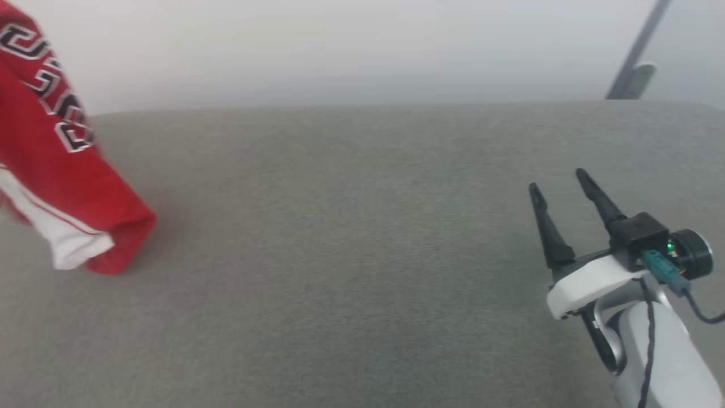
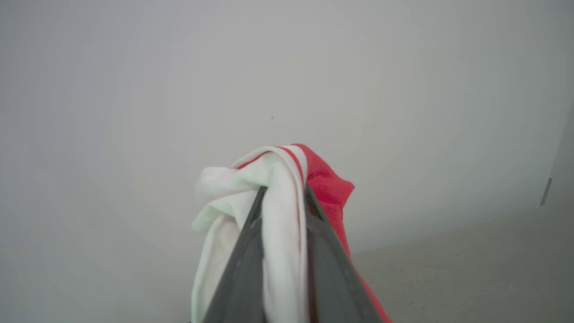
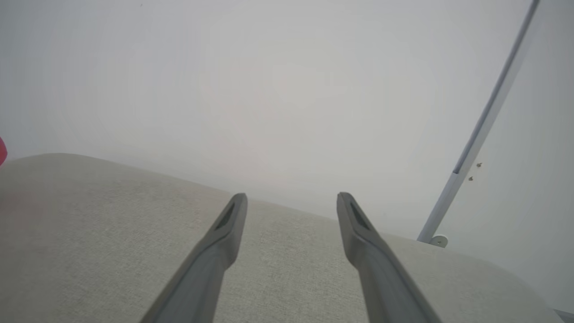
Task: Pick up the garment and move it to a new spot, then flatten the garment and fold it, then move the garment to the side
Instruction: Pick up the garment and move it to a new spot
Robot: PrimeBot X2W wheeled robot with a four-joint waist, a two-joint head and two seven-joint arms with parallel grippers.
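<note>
The garment point(image 1: 62, 170), a red T-shirt with a white sleeve and black-and-white lettering, hangs at the far left of the head view, its lower end touching or just above the grey surface. In the left wrist view my left gripper point(image 2: 283, 190) is shut on a bunch of the garment point(image 2: 278, 202), white cloth with red stripes pinched between the two dark fingers and red cloth spilling off to the right. My right gripper point(image 1: 558, 178) stands open low at the right over the surface, nothing between its fingers; its two fingertips point(image 3: 233, 208) are spread wide in the right wrist view.
A wide grey fabric surface point(image 1: 351, 255) spreads across the scene, ending at a pale wall behind. A slanted grey pole point(image 1: 637, 54) with a foot stands at the back right, also the pole point(image 3: 484, 130) in the right wrist view.
</note>
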